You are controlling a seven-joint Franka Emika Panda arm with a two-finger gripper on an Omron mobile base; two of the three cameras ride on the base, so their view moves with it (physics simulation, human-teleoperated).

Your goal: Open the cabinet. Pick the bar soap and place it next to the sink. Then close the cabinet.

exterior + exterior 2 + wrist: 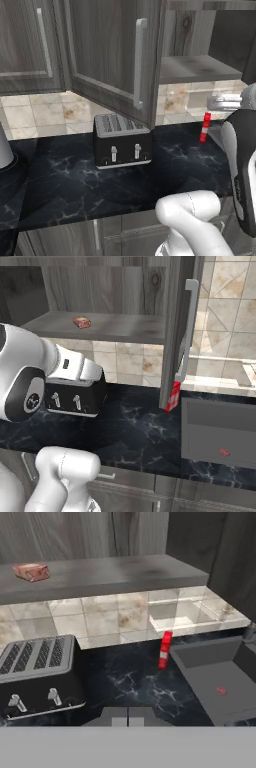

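End effector (128,717): you are seeing its two dark fingertips at the bottom of the hand view, pressed together and clenched on nothing; it is hanging above the black marbled counter (135,684), touching no object.
Cabinet (112,55): you are looking at a dark wood-grain wall cabinet standing open, both doors swung outward, each with a long vertical silver bar handle (139,62).
Shelf (115,574): a pale grey board inside the cabinet is lying exposed above the tiled wall.
Bar soap (31,571): a small tan-pink block is sitting on the shelf toward its left end in the hand view, well apart from the end effector.
Sink (210,682): a dark grey rectangular basin is lying sunk in the counter, right of the end effector in the hand view.
Bottle (164,650): a slim red-and-white bottle is standing upright on the counter just beside the sink's far left corner.
Toaster (121,140): a black four-slot toaster is sitting on the counter below the left door, left of the bottle.
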